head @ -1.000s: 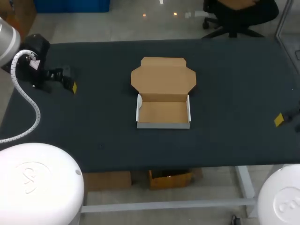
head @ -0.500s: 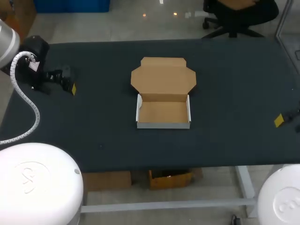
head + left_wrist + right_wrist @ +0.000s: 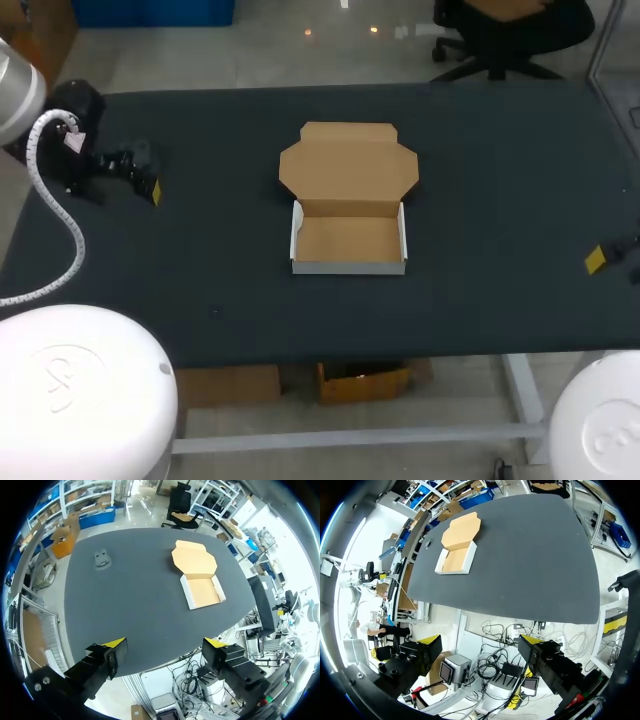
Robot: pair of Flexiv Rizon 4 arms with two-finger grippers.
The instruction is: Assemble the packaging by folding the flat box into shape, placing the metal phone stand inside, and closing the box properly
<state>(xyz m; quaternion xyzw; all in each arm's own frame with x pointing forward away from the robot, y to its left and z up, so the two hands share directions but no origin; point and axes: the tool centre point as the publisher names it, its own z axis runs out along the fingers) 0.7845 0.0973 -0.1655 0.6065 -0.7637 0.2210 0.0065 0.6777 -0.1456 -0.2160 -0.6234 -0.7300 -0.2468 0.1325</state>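
Observation:
The cardboard box (image 3: pixel 348 240) stands folded into a tray in the middle of the table, its brown lid (image 3: pixel 348 163) lying open and flat behind it. The tray is empty inside. The left wrist view shows the box (image 3: pixel 204 591) far ahead and a small grey metal piece (image 3: pixel 102 558), apparently the phone stand, near the table's far left corner. It is hidden in the head view. My left gripper (image 3: pixel 150 180) hangs open over the table's left side, well apart from the box. My right gripper (image 3: pixel 598 257) is open at the table's right edge. Its own view shows the box (image 3: pixel 455 560) far off.
The dark table (image 3: pixel 500 200) holds nothing but the box and the grey piece. In both wrist views the open fingers, left gripper (image 3: pixel 165 642) and right gripper (image 3: pixel 480 640), sit at or beyond the table's near edge.
My left gripper has drifted slightly toward the table's left edge. The box and the right gripper have not moved.

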